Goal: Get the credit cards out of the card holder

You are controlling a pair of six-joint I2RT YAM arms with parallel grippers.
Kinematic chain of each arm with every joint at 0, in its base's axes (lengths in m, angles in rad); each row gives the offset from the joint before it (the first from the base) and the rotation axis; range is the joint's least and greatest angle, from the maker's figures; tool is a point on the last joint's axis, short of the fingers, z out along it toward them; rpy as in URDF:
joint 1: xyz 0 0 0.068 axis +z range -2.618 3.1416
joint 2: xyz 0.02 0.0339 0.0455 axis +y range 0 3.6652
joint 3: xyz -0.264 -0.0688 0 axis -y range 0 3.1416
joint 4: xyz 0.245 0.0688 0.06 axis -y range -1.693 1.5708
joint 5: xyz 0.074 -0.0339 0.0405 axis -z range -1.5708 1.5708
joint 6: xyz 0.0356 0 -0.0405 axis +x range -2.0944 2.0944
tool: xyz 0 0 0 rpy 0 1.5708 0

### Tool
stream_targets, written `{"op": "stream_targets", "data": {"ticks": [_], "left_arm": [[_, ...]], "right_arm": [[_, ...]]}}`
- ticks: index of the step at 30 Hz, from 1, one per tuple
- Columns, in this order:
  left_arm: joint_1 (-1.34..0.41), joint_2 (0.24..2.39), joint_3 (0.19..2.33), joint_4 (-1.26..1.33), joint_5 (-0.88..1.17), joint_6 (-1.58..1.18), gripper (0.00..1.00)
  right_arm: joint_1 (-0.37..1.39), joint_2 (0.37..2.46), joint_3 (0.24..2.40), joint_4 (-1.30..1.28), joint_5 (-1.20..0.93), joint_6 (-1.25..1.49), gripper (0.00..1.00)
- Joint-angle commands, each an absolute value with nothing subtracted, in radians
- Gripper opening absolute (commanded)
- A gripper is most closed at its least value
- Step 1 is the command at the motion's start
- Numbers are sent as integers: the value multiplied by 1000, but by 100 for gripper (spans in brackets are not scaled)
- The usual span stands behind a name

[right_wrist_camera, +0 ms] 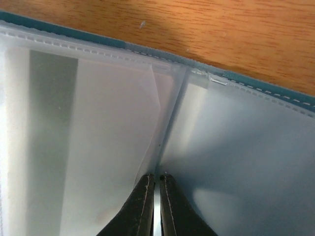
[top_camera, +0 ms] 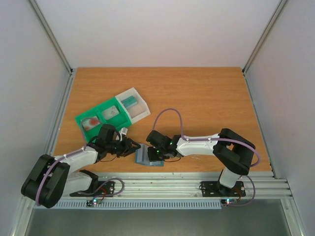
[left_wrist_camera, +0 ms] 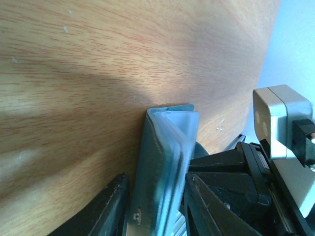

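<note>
— Where is the holder (top_camera: 147,159)?
— At the table's (top_camera: 206,98) 6 o'clock edge. Our left pincer (top_camera: 132,147) sits at its 9 o'clock and is clamped across it.
— And our right pincer (right_wrist_camera: 155,178)?
— It's nearer the pockets. Its tips are pressed together in the crease between the sleeves (right_wrist_camera: 236,152), which runs off toward 12 o'clock. We can't tell whether they pinch a card.

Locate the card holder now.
Top view: the card holder sits at the table's near edge, left of centre, between the left pincer and right pincer.
</note>
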State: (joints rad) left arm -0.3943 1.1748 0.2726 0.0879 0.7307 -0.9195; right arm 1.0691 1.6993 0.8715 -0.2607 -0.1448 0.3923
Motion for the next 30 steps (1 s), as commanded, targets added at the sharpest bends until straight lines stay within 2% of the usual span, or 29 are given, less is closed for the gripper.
{"op": "stream_targets", "data": {"ticks": [1,12,23,30], "left_arm": [[-400,1219,254,196,753,-922,32],[-406,1219,242,206,750,-925,26],[-412,1240,239,214,749,-920,14],[-413,1218,230,250,772,-945,1]], "right_arm": [[1076,1729,837,-227,-99,401,6],[1075,1735,814,-189,-101,396,6],[1075,1739,810,-189,-95,396,6],[1075,1738,805,-182,-83,390,6]]}}
